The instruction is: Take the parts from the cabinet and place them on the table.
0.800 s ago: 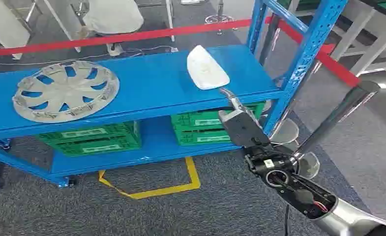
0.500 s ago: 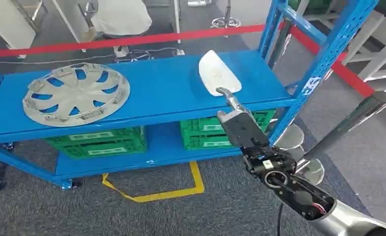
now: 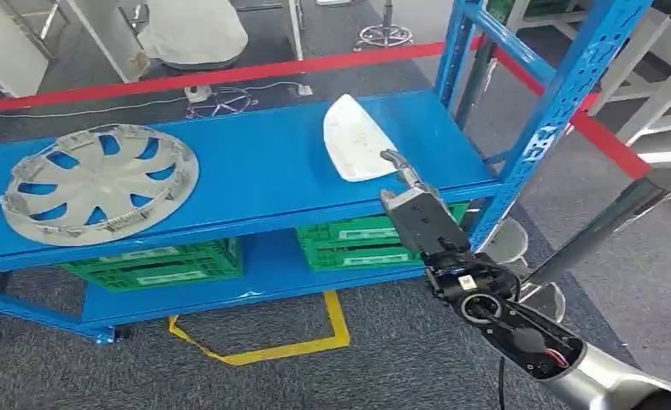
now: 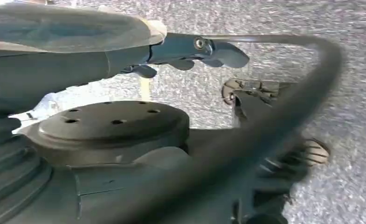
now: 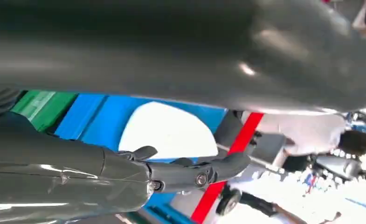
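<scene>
A white curved part (image 3: 353,137) lies on the top shelf of the blue cabinet (image 3: 255,162), near its right end. A silver hubcap (image 3: 97,184) lies flat at the shelf's left end. My right hand (image 3: 413,213) is raised in front of the shelf edge with its fingers stretched out, the tips at the white part's near edge, holding nothing. In the right wrist view the hand (image 5: 181,172) points at the white part (image 5: 167,130) just beyond it. My left hand (image 4: 190,49) hangs over the grey floor with straight, empty fingers.
Two green crates (image 3: 156,260) (image 3: 357,239) sit on the lower shelf. A blue upright (image 3: 562,94) rises right of my hand. Red barrier tape (image 3: 229,73) runs behind the cabinet. A yellow line (image 3: 314,342) marks the carpet in front.
The whole picture has shifted, so the camera moved. My right hand stays stretched out just in front of the white part, still empty.
</scene>
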Controlling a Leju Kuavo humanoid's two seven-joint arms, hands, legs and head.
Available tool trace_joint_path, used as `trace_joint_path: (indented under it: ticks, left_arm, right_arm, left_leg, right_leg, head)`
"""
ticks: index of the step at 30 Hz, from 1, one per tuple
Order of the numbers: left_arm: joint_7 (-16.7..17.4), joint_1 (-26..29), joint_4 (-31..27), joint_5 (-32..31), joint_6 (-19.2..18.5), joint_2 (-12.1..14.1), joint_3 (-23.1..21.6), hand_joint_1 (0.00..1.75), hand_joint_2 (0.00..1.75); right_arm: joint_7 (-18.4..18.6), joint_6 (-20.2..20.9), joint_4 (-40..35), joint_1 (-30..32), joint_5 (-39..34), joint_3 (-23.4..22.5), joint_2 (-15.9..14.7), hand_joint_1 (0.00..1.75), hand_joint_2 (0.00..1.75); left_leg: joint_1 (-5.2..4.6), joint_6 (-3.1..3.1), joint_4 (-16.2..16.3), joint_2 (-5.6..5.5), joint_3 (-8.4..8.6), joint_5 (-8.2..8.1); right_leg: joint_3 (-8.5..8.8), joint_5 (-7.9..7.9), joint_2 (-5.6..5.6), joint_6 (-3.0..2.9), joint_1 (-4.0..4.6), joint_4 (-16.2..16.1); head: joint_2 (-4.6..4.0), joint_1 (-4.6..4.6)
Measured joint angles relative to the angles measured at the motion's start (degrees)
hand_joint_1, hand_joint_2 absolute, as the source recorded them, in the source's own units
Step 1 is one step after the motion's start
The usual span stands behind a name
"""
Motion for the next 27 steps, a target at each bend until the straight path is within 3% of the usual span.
trace_joint_path:
  ticks: [1,2,3,6,7,8,9,10,11,12,13,14,16,17,18,19,21,22,23,24,25,26,27]
  left_arm:
    - [0.0,0.0,0.0,0.1,0.0,0.0,0.0,0.00,1.75]
    - [0.0,0.1,0.0,0.1,0.0,0.0,0.0,0.00,1.75]
    - [0.0,0.2,0.0,0.2,0.0,0.0,0.0,0.00,1.75]
    - [0.0,0.3,0.0,0.2,0.0,0.1,0.0,0.00,1.75]
    - [0.0,0.3,0.0,0.2,0.0,0.5,0.0,0.00,1.75]
    - [0.0,0.1,0.0,0.3,0.0,0.4,0.0,0.00,1.75]
    - [-0.2,0.0,0.0,0.4,0.0,0.3,0.0,0.00,1.75]
    - [-0.2,0.1,0.0,0.4,0.0,0.3,0.0,0.00,0.00]
    - [-0.2,0.3,0.0,0.5,0.0,0.4,0.0,0.00,0.00]
    - [-0.3,0.4,0.1,0.5,0.0,0.3,0.0,0.00,0.00]
    - [-0.3,0.4,0.1,0.6,0.0,0.3,0.0,0.00,0.00]
    - [-0.3,0.2,0.1,0.7,0.0,0.3,0.0,0.00,0.00]
    - [-0.3,0.0,0.1,0.8,-0.2,0.2,0.0,0.00,0.00]
    - [-0.3,0.1,0.1,0.9,-0.2,0.1,0.0,0.00,0.00]
    - [-0.3,0.3,0.1,1.0,-0.3,0.1,0.0,0.00,0.00]
    - [-0.3,0.4,0.1,1.1,-0.3,0.0,0.0,0.00,0.00]
    - [-0.3,0.4,0.1,1.3,-0.3,-0.2,0.0,0.00,0.00]
    - [-0.3,0.6,0.1,1.3,-0.3,-0.2,0.0,0.00,0.00]
    - [-0.3,0.2,0.1,1.4,-0.3,-0.1,0.0,0.00,0.00]
    - [-0.4,0.1,0.1,1.4,-0.3,-0.1,0.0,0.00,0.00]
    - [-0.4,0.1,0.1,1.4,-0.3,-0.2,0.0,0.00,0.00]
    - [-0.4,0.3,0.1,1.5,-0.3,-0.2,0.0,0.00,0.00]
    - [-0.4,0.3,0.1,1.5,-0.2,0.0,0.0,0.00,0.00]
  right_arm:
    - [0.0,0.1,0.1,0.0,0.0,0.1,0.1,0.00,0.00]
    - [0.0,0.1,0.2,0.0,0.0,0.2,0.2,0.00,0.00]
    - [-0.1,0.1,0.3,0.0,0.0,0.2,0.2,0.00,0.00]
    - [-0.2,0.2,0.4,-0.3,0.0,0.2,0.3,0.00,0.00]
    - [-0.2,0.2,0.5,-0.4,0.0,0.2,0.5,0.00,0.00]
    - [-0.3,0.2,0.6,-0.5,0.0,0.3,0.5,0.00,0.00]
    - [-0.3,0.3,0.6,-0.6,0.0,0.3,0.6,0.00,0.00]
    - [-0.4,0.3,0.6,-0.5,0.0,0.3,0.6,0.00,0.00]
    - [-0.5,0.3,0.6,-0.7,0.0,0.3,0.6,0.00,0.00]
    - [-0.6,0.2,0.7,-0.7,0.0,0.2,0.6,0.00,0.00]
    - [-0.7,0.2,0.7,-0.8,0.0,0.2,0.6,0.00,0.00]
    - [-0.8,0.1,0.7,-0.8,0.0,0.2,0.7,0.00,0.00]
    - [-0.9,0.1,0.9,-0.5,0.0,0.2,0.7,0.00,0.00]
    - [-0.9,0.1,1.1,-0.5,0.0,0.2,0.7,0.00,0.00]
    - [-0.9,0.1,1.2,-0.5,0.0,0.2,0.7,0.00,0.00]
    - [-0.9,0.1,1.2,-0.5,0.0,0.2,0.7,0.00,0.00]
    - [-0.9,0.2,1.4,-0.5,0.0,0.2,0.7,0.00,0.00]
    - [-0.9,0.2,1.5,-0.5,0.0,0.2,0.7,0.00,0.00]
    - [-0.9,0.3,1.6,-0.7,0.0,0.3,0.7,0.00,0.00]
    - [-0.9,0.4,1.7,-0.6,0.0,0.3,0.7,0.00,0.00]
    - [-0.9,0.4,1.7,-0.6,0.0,0.3,0.7,0.00,0.00]
    - [-1.0,0.4,1.7,-0.7,0.0,0.3,0.8,0.00,0.00]
    - [-1.0,0.4,1.7,-0.7,0.0,0.3,0.9,0.00,0.00]
  left_leg:
    - [0.00,0.03,2.6,0.00,-2.44,-1.59]
    - [-0.01,0.17,3.1,0.00,-3.83,-1.56]
    - [-0.05,0.47,1.2,-0.01,-3.93,0.22]
    - [-0.72,2.36,-13.0,-0.03,0.57,10.61]
    - [-1.03,2.54,-13.8,-0.05,0.73,10.03]
    - [-1.32,2.73,-14.3,-0.17,0.86,7.53]
    - [-1.45,2.91,-14.7,-0.24,1.17,8.19]
    - [-1.44,3.25,-15.6,-0.32,1.66,9.03]
    - [-1.06,3.46,-15.7,-0.37,2.57,9.20]
    - [-0.72,3.37,-16.1,-0.23,3.67,9.53]
    - [-0.73,3.67,-16.1,-0.14,4.35,9.16]
    - [-0.76,3.77,-16.1,-0.19,4.64,8.81]
    - [-0.92,3.92,-16.1,-0.20,5.32,8.00]
    - [-0.99,3.87,-16.1,-0.24,5.79,7.56]
    - [-1.01,3.78,-16.1,-0.32,6.39,7.15]
    - [-1.02,3.67,-16.0,-0.33,7.14,6.66]
    - [-1.01,3.33,-16.0,-0.34,8.90,5.44]
    - [-1.07,3.02,-16.1,-0.32,9.06,5.06]
    - [-1.09,2.77,-15.9,-0.44,8.88,4.93]
    - [-1.06,2.42,-16.2,-0.38,8.64,4.78]
    - [-1.11,2.03,-15.9,-0.35,9.05,4.88]
    - [-1.22,1.80,-15.9,-0.39,9.30,4.91]
    - [-1.18,1.47,-15.3,-0.38,9.19,4.54]
  right_leg:
    - [0.32,-0.38,0.06,-0.09,0.09,0.0]
    - [0.80,-0.78,0.18,-0.12,0.18,0.0]
    - [1.43,-1.22,0.30,-0.13,0.28,0.0]
    - [3.24,-2.61,0.36,-0.03,0.57,-0.2]
    - [3.82,-2.92,0.44,0.20,0.67,-0.2]
    - [3.57,-3.21,0.77,0.65,0.43,-0.5]
    - [3.99,-3.20,0.62,1.08,0.37,-1.0]
    - [4.37,-2.53,0.57,1.57,0.47,-0.2]
    - [5.06,-2.82,0.57,1.91,0.65,-0.4]
    - [4.66,-3.77,0.24,2.07,0.42,0.3]
    - [3.76,-4.59,0.12,2.18,0.59,3.2]
    - [1.97,-5.51,0.07,2.41,0.57,6.5]
    - [-3.74,-9.32,0.06,2.79,0.59,15.4]
    - [-5.47,-9.93,0.04,2.83,0.59,17.2]
    - [-5.76,-8.85,0.02,2.81,0.59,16.2]
    - [-4.97,-6.44,-0.02,2.65,0.59,13.1]
    - [-1.36,0.80,-0.12,2.23,0.59,2.5]
    - [-0.84,0.79,-0.21,2.01,0.69,0.9]
    - [-1.12,-0.61,-0.28,1.67,1.26,-0.4]
    - [-0.20,-0.06,-0.08,0.92,1.24,-0.1]
    - [-0.60,0.07,-0.02,0.48,1.19,-0.3]
    - [0.08,0.11,0.03,0.03,1.15,-0.4]
    - [0.93,0.12,0.08,-0.09,0.68,-0.8]
  head:
    - [0.00,-0.05]
    - [0.00,-0.09]
    - [0.00,-0.09]
    - [0.00,-0.20]
    - [0.00,0.00]
    - [0.00,-0.20]
    - [0.00,-0.39]
    - [0.00,-0.29]
    - [0.00,-0.18]
    - [0.00,-0.16]
    - [0.00,0.01]
    - [0.00,0.20]
    - [0.00,0.41]
    - [0.00,0.63]
    - [0.00,0.68]
    - [0.00,0.72]
    - [0.00,1.02]
    - [0.00,0.77]
    - [0.00,0.41]
    - [0.00,0.59]
    - [0.00,0.46]
    - [0.00,0.39]
    - [0.00,0.48]
